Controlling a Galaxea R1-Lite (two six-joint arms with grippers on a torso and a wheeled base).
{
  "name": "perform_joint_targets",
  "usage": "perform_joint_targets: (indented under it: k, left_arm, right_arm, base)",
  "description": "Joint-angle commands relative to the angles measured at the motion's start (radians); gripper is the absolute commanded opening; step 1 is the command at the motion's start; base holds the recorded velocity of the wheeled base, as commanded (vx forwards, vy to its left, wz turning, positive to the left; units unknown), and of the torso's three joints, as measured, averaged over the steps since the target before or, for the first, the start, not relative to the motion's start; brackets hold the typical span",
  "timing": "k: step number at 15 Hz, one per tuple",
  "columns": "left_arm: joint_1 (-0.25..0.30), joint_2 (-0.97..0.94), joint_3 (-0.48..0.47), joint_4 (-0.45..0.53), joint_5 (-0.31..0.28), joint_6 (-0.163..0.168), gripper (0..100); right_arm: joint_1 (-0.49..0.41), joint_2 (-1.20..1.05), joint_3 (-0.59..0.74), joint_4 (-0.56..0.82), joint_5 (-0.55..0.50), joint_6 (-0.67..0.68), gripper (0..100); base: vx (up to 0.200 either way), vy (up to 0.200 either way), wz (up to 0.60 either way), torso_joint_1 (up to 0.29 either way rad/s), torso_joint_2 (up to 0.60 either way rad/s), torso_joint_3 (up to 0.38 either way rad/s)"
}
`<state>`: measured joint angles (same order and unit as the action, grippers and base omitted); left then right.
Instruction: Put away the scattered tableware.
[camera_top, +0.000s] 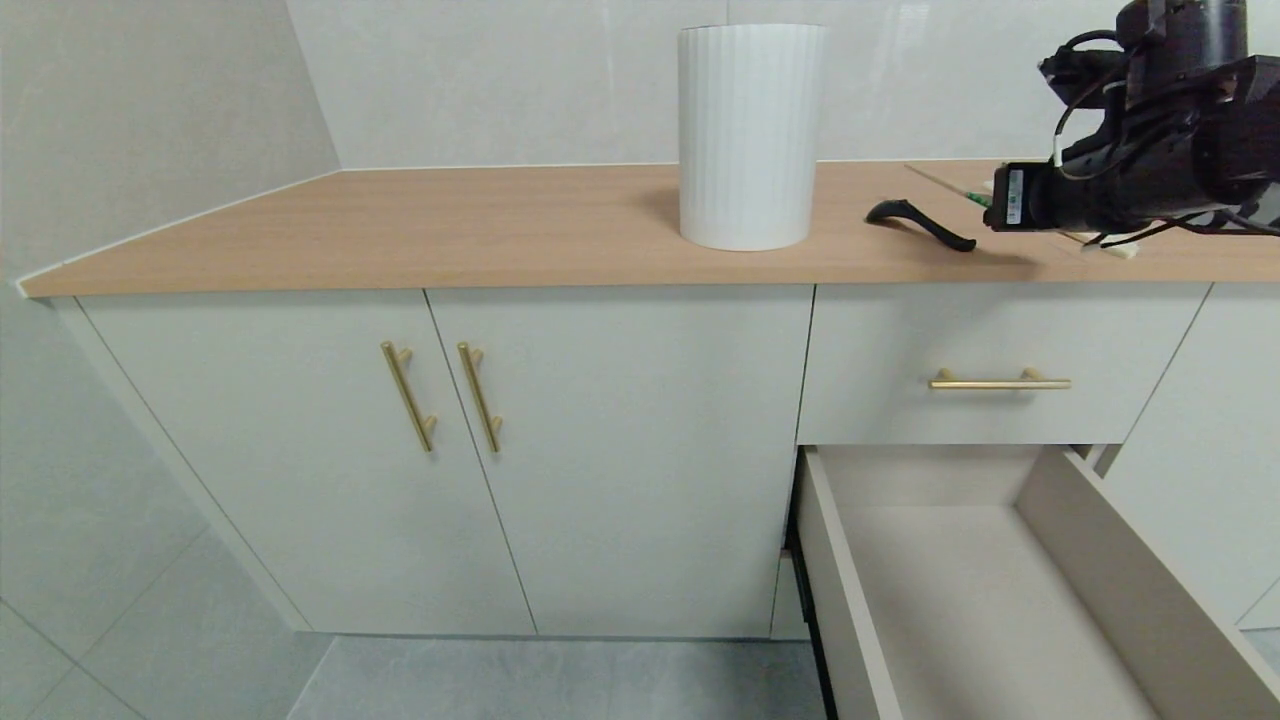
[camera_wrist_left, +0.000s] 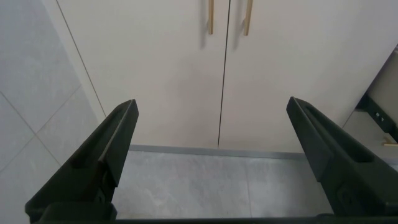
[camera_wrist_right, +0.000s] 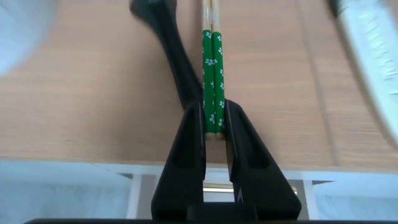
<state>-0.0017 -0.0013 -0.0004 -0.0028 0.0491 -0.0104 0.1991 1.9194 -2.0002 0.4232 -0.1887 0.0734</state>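
Note:
A pair of wooden chopsticks (camera_wrist_right: 211, 62) with green flowered ends lies along the wooden counter (camera_top: 500, 220), and my right gripper (camera_wrist_right: 214, 121) is shut on the green ends. A black spoon (camera_wrist_right: 168, 50) lies on the counter right beside the chopsticks. In the head view the right gripper (camera_top: 992, 200) hangs over the counter's right part, with the chopsticks (camera_top: 945, 182) pointing away behind the black spoon (camera_top: 920, 222). My left gripper (camera_wrist_left: 214, 155) stands open and holds nothing, low in front of the cabinet doors (camera_wrist_left: 224, 74).
A tall white ribbed container (camera_top: 750, 135) stands mid-counter, left of the spoon. A white rounded item (camera_wrist_right: 373, 56) lies on the counter past the chopsticks. Below, the lower drawer (camera_top: 830, 560) is pulled out, under a closed drawer with a gold handle (camera_top: 1000, 382).

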Motion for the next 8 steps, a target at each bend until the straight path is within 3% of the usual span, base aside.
perform_joint_targets:
  k: [1,2,6,8]
  left_arm:
    - [0.000,0.001,0.000,0.000,0.000,0.000,100]
    - [0.000,0.001,-0.001,0.000,0.000,0.000,100]
    - [0.000,0.001,0.000,0.000,0.001,-0.002,100]
    - [0.000,0.001,0.000,0.000,0.000,-0.002,100]
  right_arm:
    - [0.002,-0.100,0.000,0.006,0.000,0.005,0]
    - [0.005,-0.161,0.023,0.016,0.000,0.006,0]
    - [0.009,-0.474,0.324,0.025,0.015,0.002,0]
    - [0.006,-0.700,0.569,0.026,0.115,0.003,0]
  base:
    - [0.000,0.000,0.00,0.000,0.00,0.000]
    - [0.000,0.000,0.00,0.000,0.00,0.000]
    - [0.000,0.000,0.00,0.000,0.00,0.000]
    - [0.000,0.000,0.00,0.000,0.00,0.000]
